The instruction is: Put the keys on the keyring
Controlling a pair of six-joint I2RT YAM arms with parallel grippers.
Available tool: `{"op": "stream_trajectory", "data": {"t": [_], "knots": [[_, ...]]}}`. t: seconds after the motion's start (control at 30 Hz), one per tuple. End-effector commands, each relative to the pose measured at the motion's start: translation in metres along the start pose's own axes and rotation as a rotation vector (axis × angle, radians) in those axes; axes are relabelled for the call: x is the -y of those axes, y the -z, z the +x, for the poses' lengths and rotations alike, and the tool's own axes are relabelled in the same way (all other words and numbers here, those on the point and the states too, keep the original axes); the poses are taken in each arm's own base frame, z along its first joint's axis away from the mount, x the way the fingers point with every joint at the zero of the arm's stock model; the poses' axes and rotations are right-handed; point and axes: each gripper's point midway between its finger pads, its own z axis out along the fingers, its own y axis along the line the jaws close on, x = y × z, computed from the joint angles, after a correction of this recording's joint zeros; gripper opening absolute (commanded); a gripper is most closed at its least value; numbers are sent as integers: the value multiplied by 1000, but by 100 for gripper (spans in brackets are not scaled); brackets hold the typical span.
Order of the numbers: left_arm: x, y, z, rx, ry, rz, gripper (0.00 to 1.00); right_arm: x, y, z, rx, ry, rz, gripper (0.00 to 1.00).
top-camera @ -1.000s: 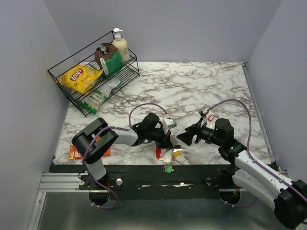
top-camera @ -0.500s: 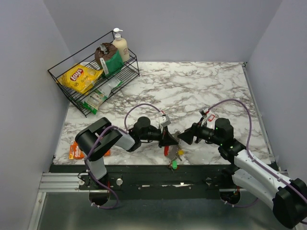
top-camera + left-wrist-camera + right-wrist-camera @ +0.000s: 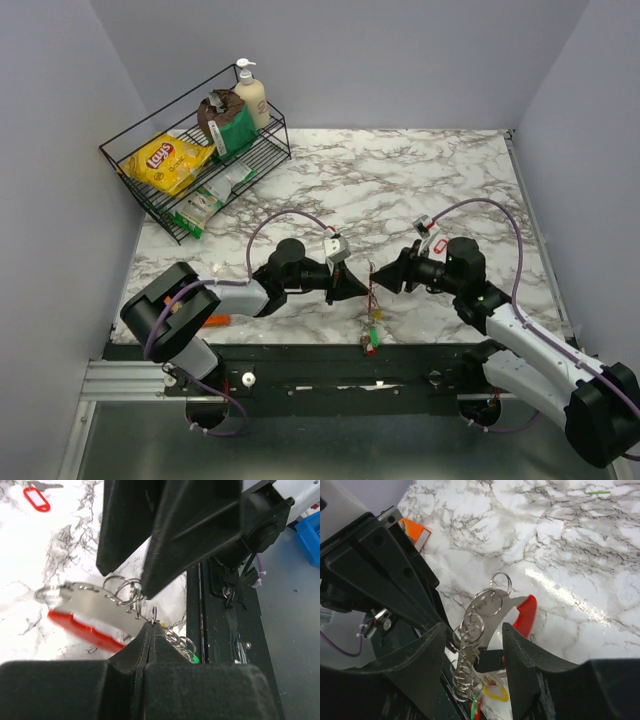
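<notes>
My left gripper (image 3: 352, 284) is shut on the keyring (image 3: 372, 292) and holds it above the table near the front edge. In the left wrist view the shut fingertips (image 3: 152, 626) pinch a small ring on the keyring's silvery plate (image 3: 100, 602), with the red loop (image 3: 82, 629) below it. Several keys (image 3: 372, 334) with yellow, green and red tags dangle under it. My right gripper (image 3: 386, 279) is open, its fingers (image 3: 522, 650) either side of the keyring (image 3: 492, 605) and its chain of rings (image 3: 467, 665). One red-tagged key (image 3: 431, 241) lies on the table apart, also in the left wrist view (image 3: 36, 497).
A black wire rack (image 3: 150, 200) at the back left holds a yellow chip bag (image 3: 165, 160), a soap bottle (image 3: 250, 93) and packets. A flat orange packet (image 3: 217, 320) lies under the left arm, also in the right wrist view (image 3: 415, 530). The table's front rail (image 3: 320, 350) runs just below the grippers.
My left gripper has lifted the keyring off the table, the keys now dangling. My right gripper has closed in so its open fingers flank the keyring.
</notes>
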Motion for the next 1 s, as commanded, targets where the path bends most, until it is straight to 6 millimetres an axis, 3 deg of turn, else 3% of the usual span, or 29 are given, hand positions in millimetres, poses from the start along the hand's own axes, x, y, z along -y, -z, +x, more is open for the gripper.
{"op": "stream_trajectory", "data": {"t": [0.0,0.3,0.87,0.97], "knots": [[2,4,-17,-1,-88,-32,0,-13,-5,-18,-1,9,-51,53],[10,6,-28,7,-117,-37,0,-21,-8,-25,-19,19,-92,53],[28,7,-61,57,-185,-24,0,-19,-15,-8,-106,-7,-129,49],[32,8,-67,72,-201,-17,0,-20,-16,-8,-109,-8,-134,45]]}}
